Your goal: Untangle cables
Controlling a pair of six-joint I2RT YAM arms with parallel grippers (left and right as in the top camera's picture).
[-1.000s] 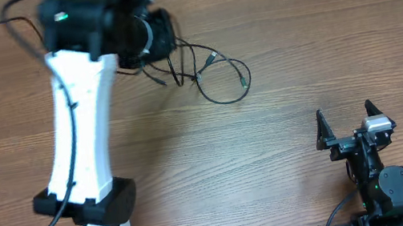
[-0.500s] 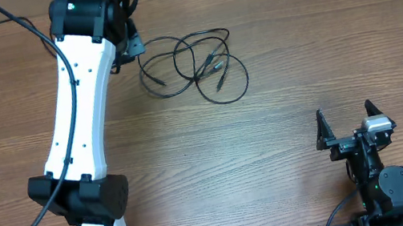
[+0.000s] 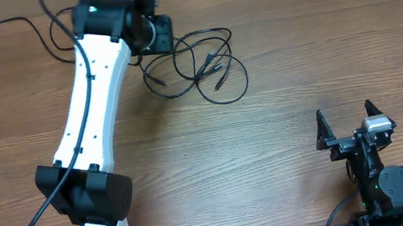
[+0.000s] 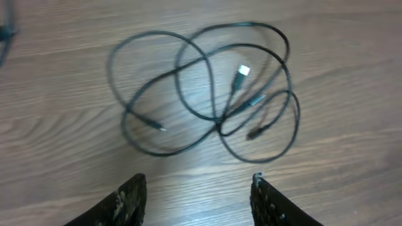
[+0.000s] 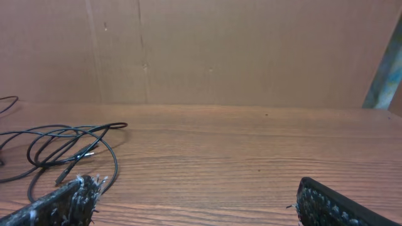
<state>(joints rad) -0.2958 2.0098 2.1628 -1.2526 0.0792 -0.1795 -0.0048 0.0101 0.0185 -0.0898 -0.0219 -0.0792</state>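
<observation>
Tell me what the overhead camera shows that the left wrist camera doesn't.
Overhead only: the whole white left arm stretched toward the far edge, and the right hand open at the near right corner. Left wrist only: the left hand, open and empty, just short of the tangle, plus close detail of a silver plug. Both: the looped black cables lying on the wooden table.

One counter (image 3: pixel 301 73) is present. It carries one tangled group of cables (image 4: pixel 207 94); the number of separate cords cannot be determined. Four plug ends (image 4: pixel 242 70) are visible. Two arms: left arm (image 3: pixel 95 105), right arm (image 3: pixel 378 178). Two hands: left hand (image 4: pixel 196 188), right hand (image 5: pixel 195 194).
</observation>
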